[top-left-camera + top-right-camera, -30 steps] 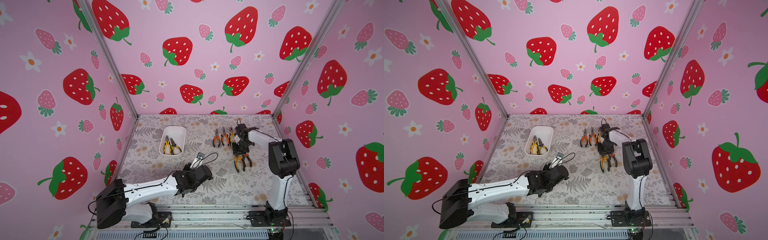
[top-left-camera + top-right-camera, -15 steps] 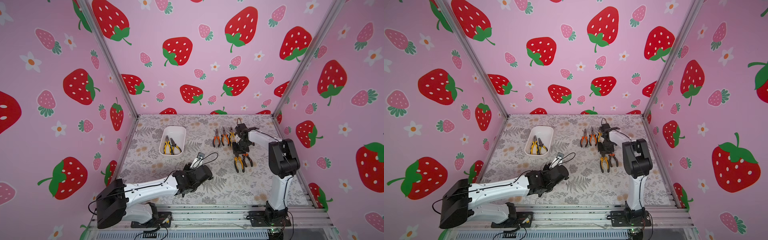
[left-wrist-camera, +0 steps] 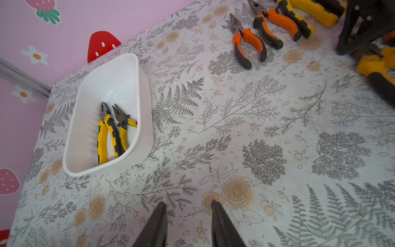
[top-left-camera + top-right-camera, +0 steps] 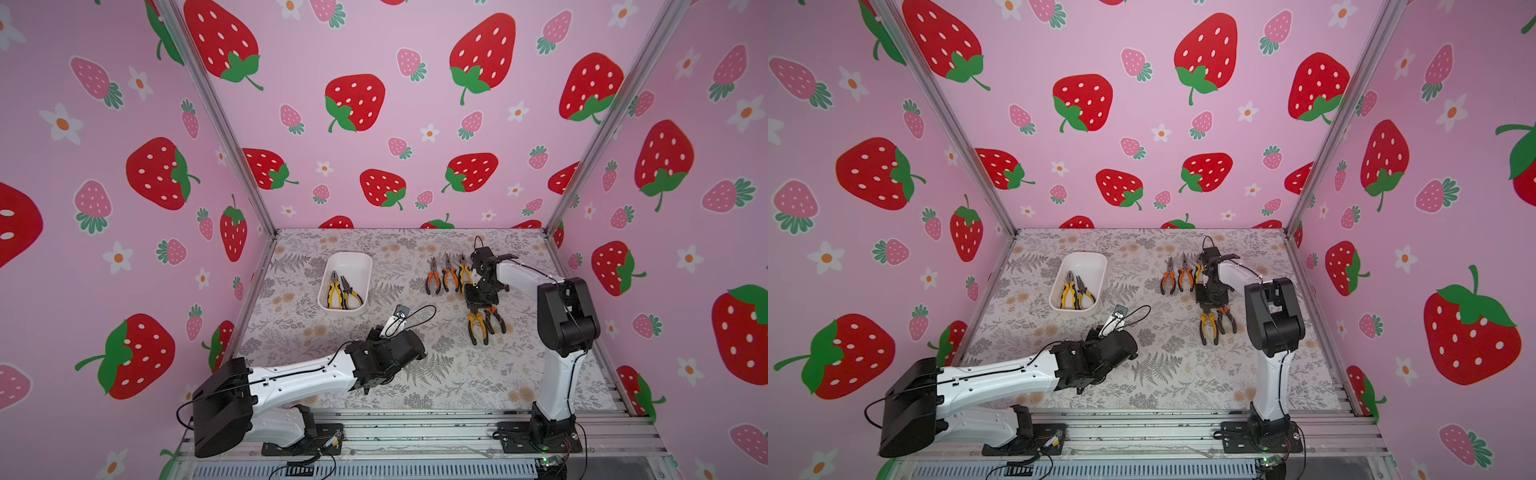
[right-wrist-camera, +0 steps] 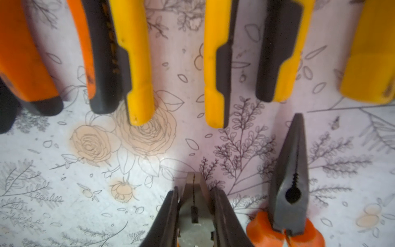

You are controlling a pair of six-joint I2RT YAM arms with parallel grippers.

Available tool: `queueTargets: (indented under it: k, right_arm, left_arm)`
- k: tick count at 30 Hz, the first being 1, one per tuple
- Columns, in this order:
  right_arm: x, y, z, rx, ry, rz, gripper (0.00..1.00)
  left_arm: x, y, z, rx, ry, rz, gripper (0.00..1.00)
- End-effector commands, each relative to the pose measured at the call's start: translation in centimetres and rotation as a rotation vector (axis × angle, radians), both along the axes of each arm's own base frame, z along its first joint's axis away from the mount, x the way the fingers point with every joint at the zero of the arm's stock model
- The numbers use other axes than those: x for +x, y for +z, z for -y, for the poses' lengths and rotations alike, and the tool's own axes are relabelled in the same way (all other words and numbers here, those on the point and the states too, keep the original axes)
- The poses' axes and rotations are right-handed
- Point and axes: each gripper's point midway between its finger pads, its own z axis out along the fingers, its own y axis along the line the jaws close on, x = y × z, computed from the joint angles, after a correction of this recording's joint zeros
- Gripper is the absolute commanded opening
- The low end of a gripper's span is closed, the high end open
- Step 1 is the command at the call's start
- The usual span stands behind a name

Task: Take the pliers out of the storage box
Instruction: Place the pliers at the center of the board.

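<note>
Right pincer (image 5: 194,189) newly clamps blunt-nosed pliers (image 5: 193,213) on the bench (image 5: 96,171); left pincer (image 3: 188,202) gapes empty; storage box (image 3: 143,119) keeps two yellow-handled pliers (image 3: 106,132).

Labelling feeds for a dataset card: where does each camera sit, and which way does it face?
Top views: high behind the robot, looking down over the table; left arm and right arm show whole.
Left wrist: low over the table, facing the white box and orange pliers; its open left gripper shows.
Right wrist: just above the table, facing handle ends; right gripper closed on blunt pliers.
Shared: top and left wrist views show the box holding two yellow pliers.
</note>
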Motion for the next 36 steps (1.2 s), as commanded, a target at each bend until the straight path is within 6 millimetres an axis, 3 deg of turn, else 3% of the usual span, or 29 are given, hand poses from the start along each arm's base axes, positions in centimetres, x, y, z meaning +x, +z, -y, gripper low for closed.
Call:
queueTargets:
  k: [1, 13, 36]
  right_arm:
    - [0.9, 0.5, 0.3, -0.002, -0.035, 0.021, 0.22]
    - [2.1, 1.3, 0.0, 0.000, -0.035, 0.050, 0.22]
    - [1.4, -0.3, -0.6, 0.034, -0.046, 0.001, 0.24]
  left_arm:
    - [0.3, 1.0, 0.3, -0.011, 0.004, 0.009, 0.37]
    - [0.3, 0.9, 0.4, -0.009, 0.003, 0.007, 0.37]
    - [0.4, 0.9, 0.4, -0.006, 0.004, 0.004, 0.36]
